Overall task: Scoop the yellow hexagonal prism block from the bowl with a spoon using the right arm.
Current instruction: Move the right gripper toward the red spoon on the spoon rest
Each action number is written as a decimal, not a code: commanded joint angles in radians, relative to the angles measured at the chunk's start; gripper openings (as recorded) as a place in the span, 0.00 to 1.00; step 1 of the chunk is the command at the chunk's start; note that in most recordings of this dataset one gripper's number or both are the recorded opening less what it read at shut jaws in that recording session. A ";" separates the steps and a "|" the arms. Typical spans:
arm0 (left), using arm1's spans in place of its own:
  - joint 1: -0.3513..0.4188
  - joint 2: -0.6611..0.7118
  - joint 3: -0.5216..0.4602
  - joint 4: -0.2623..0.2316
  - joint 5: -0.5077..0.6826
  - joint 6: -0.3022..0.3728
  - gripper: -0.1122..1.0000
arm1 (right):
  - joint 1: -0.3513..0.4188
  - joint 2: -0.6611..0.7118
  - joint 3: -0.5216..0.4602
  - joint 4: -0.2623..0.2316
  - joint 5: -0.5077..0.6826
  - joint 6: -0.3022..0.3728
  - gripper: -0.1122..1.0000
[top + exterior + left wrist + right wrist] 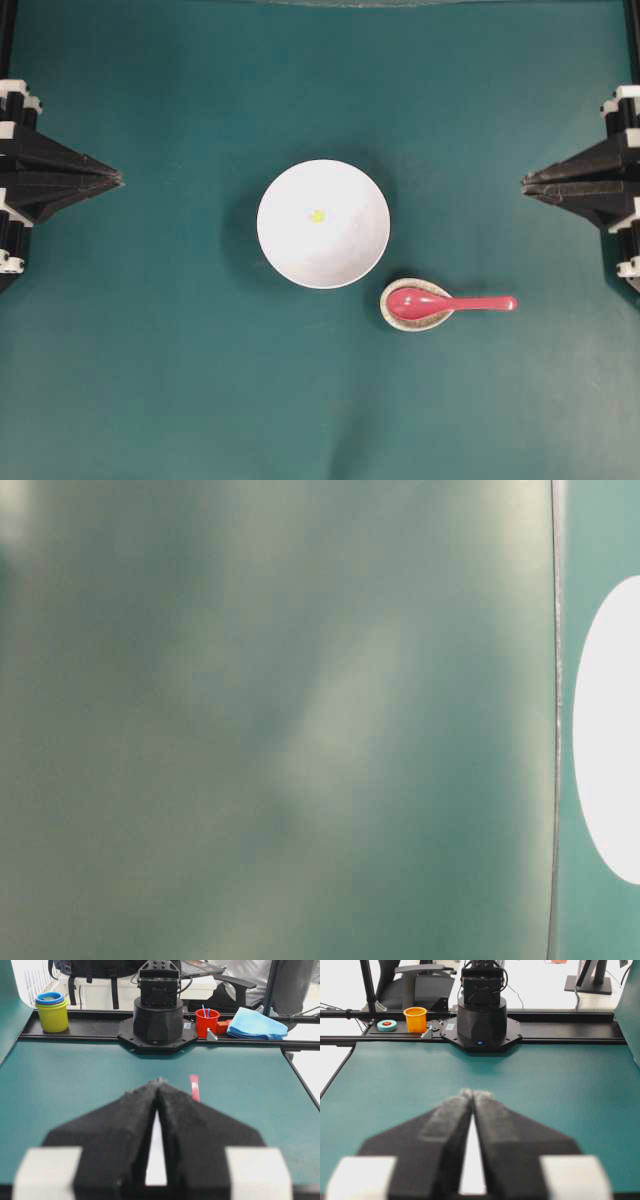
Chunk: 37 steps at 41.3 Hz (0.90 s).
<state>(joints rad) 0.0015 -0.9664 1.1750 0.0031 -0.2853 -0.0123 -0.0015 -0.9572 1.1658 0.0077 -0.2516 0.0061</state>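
The white bowl (pixel 335 250) sits at the middle of the green table, with the tiny yellow hexagonal prism block (pixel 317 215) lying inside it. To the bowl's lower right, the pinkish-red spoon (pixel 450 303) rests with its scoop in a small speckled dish (pixel 393 315) and its handle pointing right. My right gripper (pixel 525 183) hovers at the right edge, shut and empty, well apart from the spoon and bowl. At the left edge my left gripper (pixel 118 180) is likewise shut and empty. The spoon's handle (pixel 194 1088) peeks past the left gripper (pixel 159 1081). The right gripper (pixel 474 1094) points across bare table.
The opposite arm bases (pixel 158 1020) (pixel 481 1020) stand at the far table edges. Beyond the table are a yellow cup (pixel 52 1012), red cup (pixel 207 1020), blue cloth (pixel 255 1025) and orange cup (pixel 415 1019). The table-level view is blurred, showing only the bowl's edge (pixel 610 730).
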 commanded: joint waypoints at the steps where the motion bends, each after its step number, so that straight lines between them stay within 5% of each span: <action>1: -0.002 0.011 -0.025 0.003 -0.003 0.002 0.16 | 0.000 0.005 -0.028 -0.002 0.000 0.000 0.35; 11: -0.002 0.011 -0.025 0.003 0.008 0.015 0.16 | 0.000 0.018 -0.025 0.002 0.002 0.002 0.63; 24: 0.000 0.011 -0.025 0.006 0.020 0.015 0.16 | 0.020 0.120 0.009 0.003 -0.044 0.002 0.63; 31: -0.002 0.011 -0.025 0.008 0.020 0.017 0.16 | 0.067 0.218 0.077 0.031 -0.196 0.002 0.63; 37: -0.002 0.011 -0.025 0.008 0.020 0.017 0.16 | 0.135 0.325 0.140 0.103 -0.383 0.002 0.63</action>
<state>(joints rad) 0.0015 -0.9649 1.1750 0.0077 -0.2608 0.0031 0.1028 -0.6734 1.2977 0.0798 -0.5446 0.0077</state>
